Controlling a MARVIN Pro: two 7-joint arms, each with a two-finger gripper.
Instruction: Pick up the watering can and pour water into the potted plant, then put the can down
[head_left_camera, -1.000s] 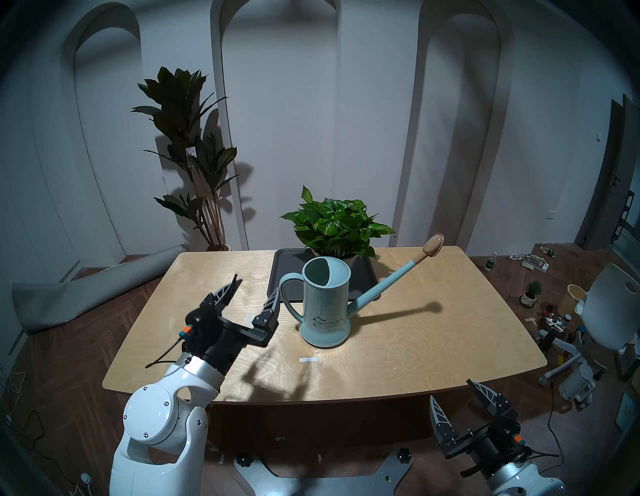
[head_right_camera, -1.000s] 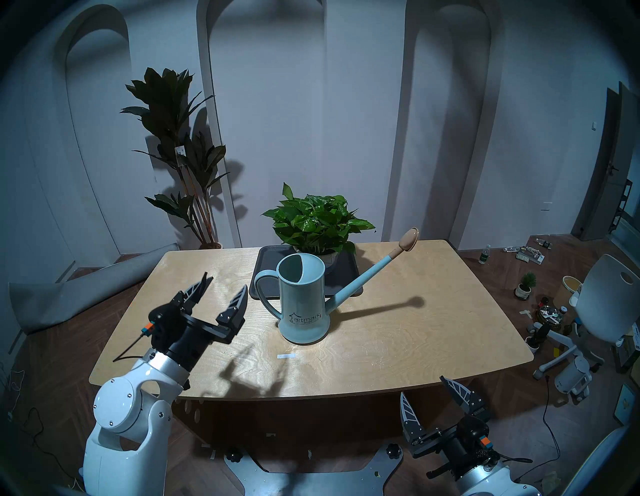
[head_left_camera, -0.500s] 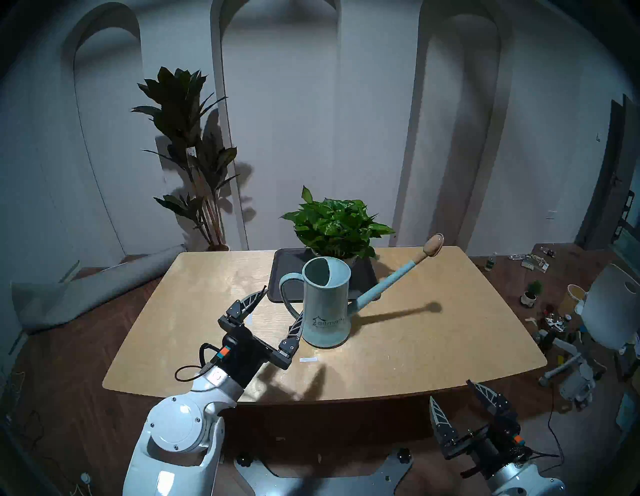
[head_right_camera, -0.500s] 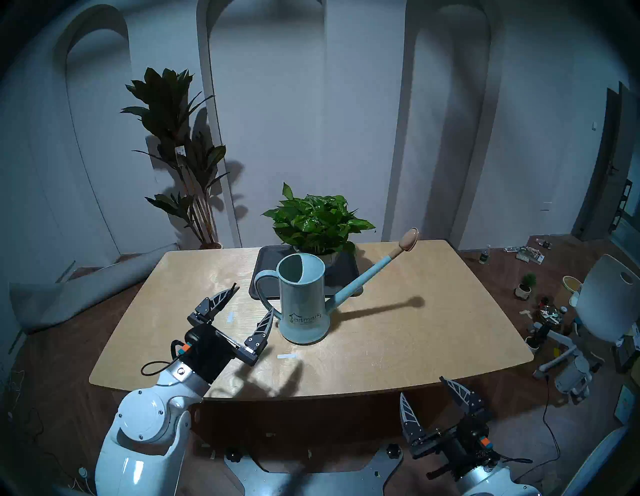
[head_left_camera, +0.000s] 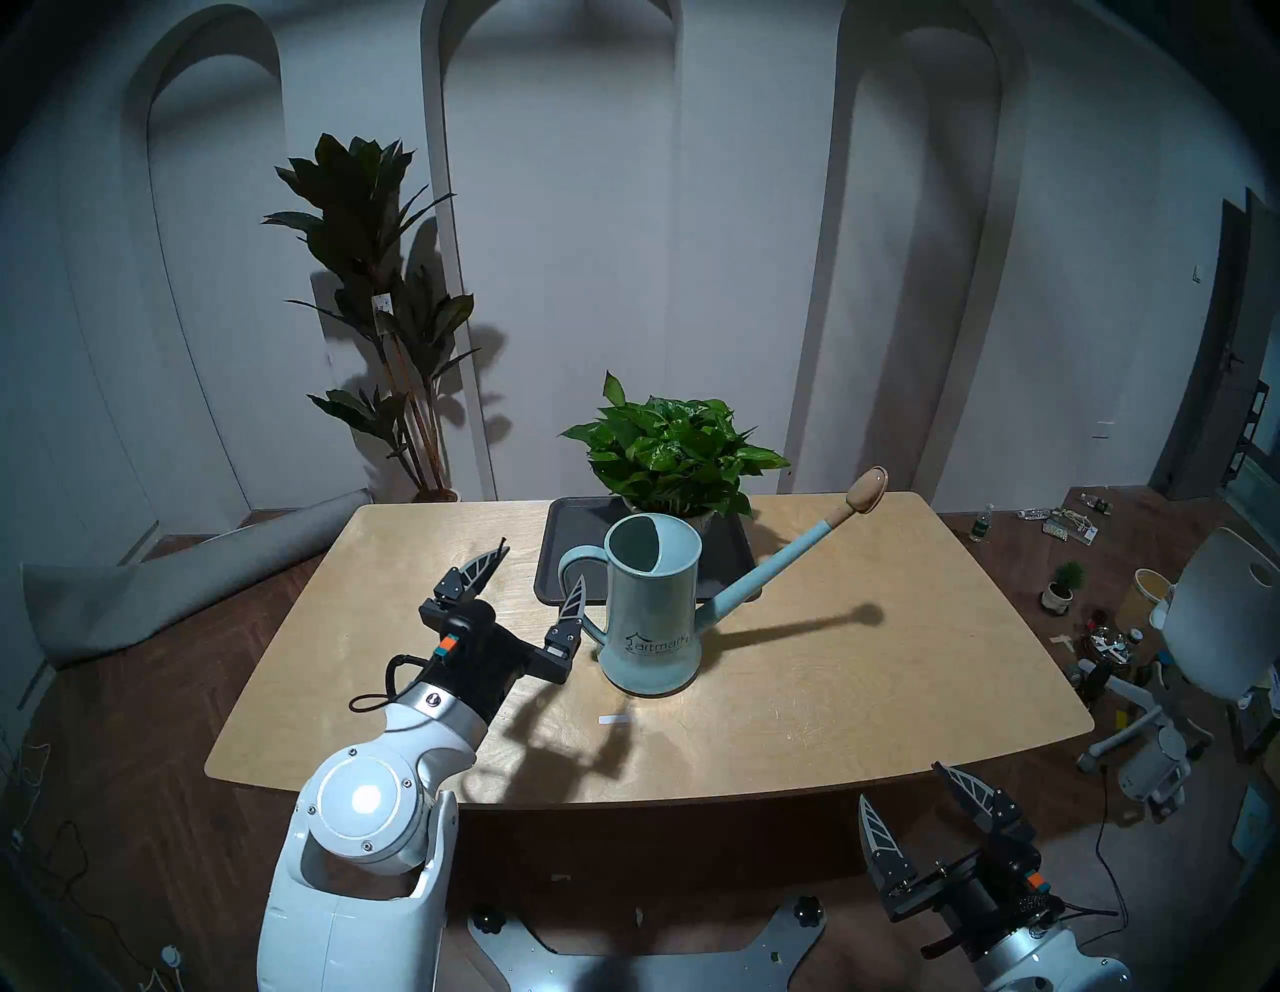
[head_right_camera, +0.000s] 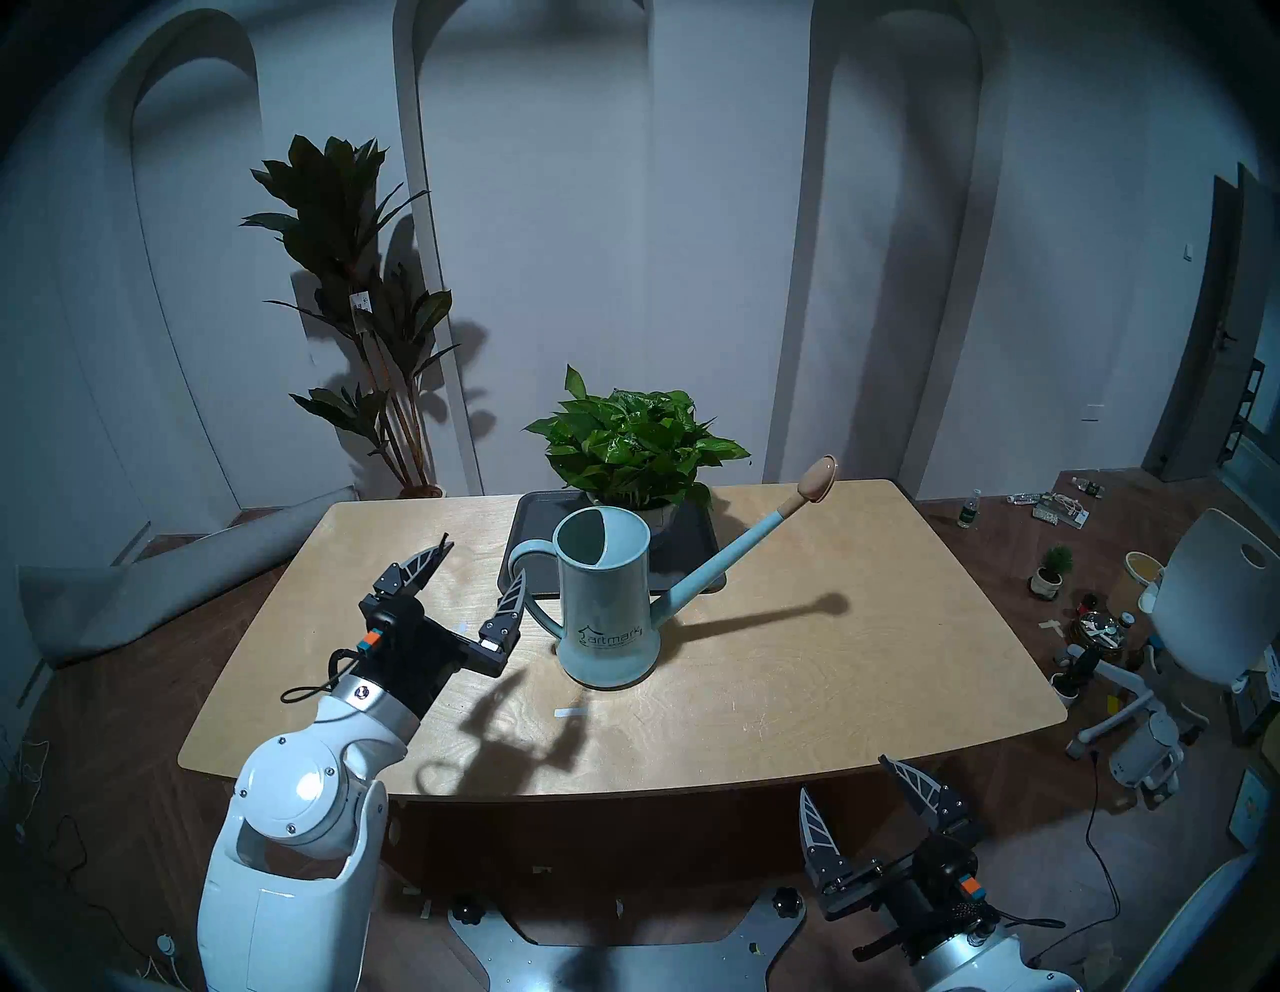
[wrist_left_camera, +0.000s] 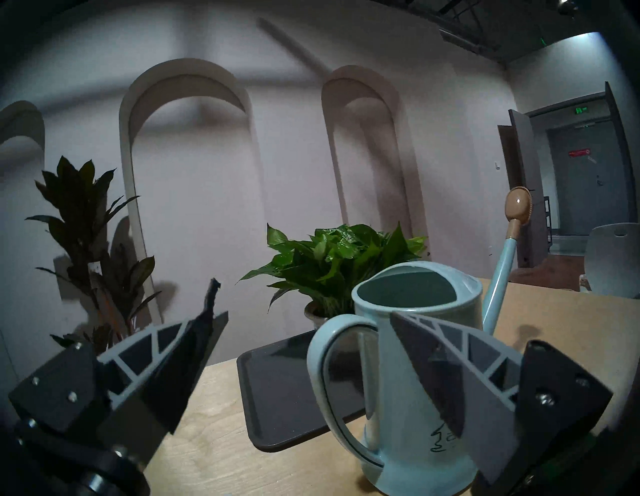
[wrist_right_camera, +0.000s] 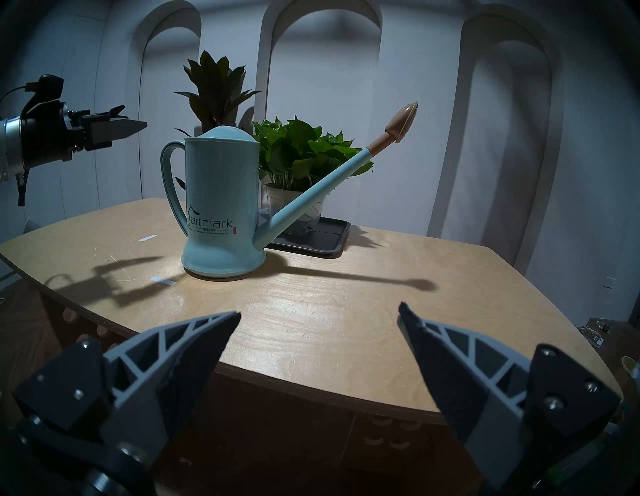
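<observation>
Head view: tall pale teal cylindrical watering can (head_left_camera: 651, 609) upright on light wooden tabletop (head_left_camera: 831, 679), before bushy green potted plant (head_left_camera: 675, 454). Left gripper (head_left_camera: 537, 571) fingers spread wide, empty, beside handle.

Left wrist view: loop handle (wrist_left_camera: 337, 384) between fingers; centre on it, then close.

Right wrist view: right gripper (wrist_right_camera: 318, 320) spread, empty.

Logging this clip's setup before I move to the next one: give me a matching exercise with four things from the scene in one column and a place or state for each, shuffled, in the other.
Things:
1. watering can
2. potted plant
3. left gripper
4. right gripper

Places or states:
A. standing in the dark tray
B. open, below the table's near edge
C. upright on the bare wood, spout up to the right
D. open beside the can's handle

Pairs: 1-C, 2-A, 3-D, 4-B
</observation>
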